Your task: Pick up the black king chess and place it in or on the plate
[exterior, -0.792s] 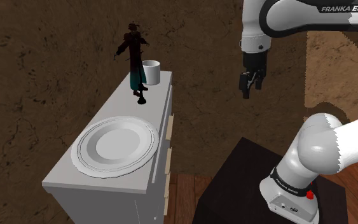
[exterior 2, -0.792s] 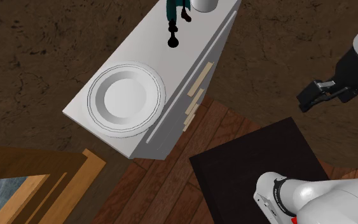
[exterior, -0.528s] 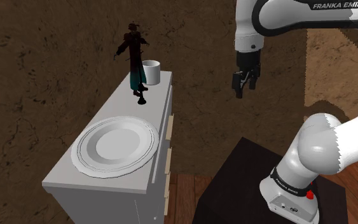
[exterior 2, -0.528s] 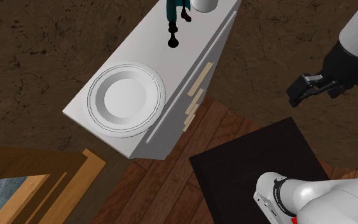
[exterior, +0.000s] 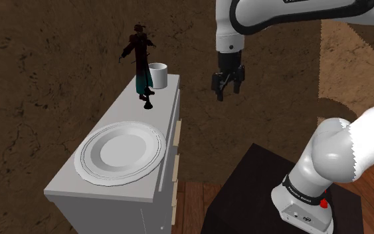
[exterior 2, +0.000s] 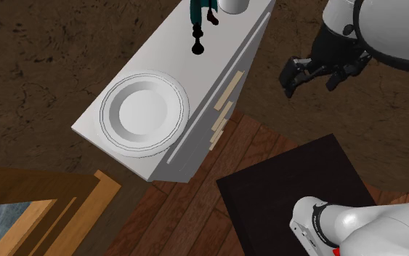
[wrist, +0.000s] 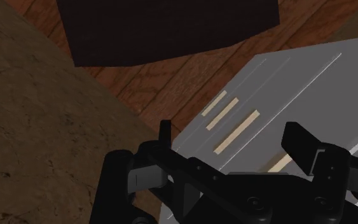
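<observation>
Reaching from its black stand (exterior: 245,193), the white arm (exterior: 291,13) hangs its gripper (exterior: 226,95) in the air beside a white cabinet (exterior: 129,114), off its drawer side. The jaws stand apart with nothing between them. On the cabinet's top a white plate (exterior: 120,151) lies near one end. In the shoulder view the black king (exterior: 148,98) stands upright at 1 o'clock from the plate, well apart from it. The gripper is at 3 o'clock from the king. A dark figurine (exterior: 139,56) and a white cup (exterior: 157,74) stand close behind the king.
</observation>
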Controlling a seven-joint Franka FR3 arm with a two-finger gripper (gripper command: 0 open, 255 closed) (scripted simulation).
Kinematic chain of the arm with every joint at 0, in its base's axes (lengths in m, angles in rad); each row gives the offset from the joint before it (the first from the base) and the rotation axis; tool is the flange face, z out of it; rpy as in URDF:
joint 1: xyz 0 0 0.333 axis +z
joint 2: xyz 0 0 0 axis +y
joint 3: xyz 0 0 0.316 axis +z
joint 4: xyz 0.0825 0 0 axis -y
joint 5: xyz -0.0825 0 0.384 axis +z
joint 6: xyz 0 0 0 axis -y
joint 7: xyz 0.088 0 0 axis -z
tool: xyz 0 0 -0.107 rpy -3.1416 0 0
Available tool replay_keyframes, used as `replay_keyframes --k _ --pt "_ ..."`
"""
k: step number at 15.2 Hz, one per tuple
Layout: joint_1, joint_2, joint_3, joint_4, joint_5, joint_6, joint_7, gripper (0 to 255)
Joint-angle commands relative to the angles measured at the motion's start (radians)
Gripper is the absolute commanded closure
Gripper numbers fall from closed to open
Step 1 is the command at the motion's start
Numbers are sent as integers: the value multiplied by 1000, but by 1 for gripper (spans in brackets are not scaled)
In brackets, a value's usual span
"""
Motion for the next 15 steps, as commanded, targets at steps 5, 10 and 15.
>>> replay_keyframes --k 5,10,15 --pt "16 196 44 167 45 63 92 0" --pt "29 362 72 341 62 85 164 0" --pt "47 538 93 551 64 82 234 0"
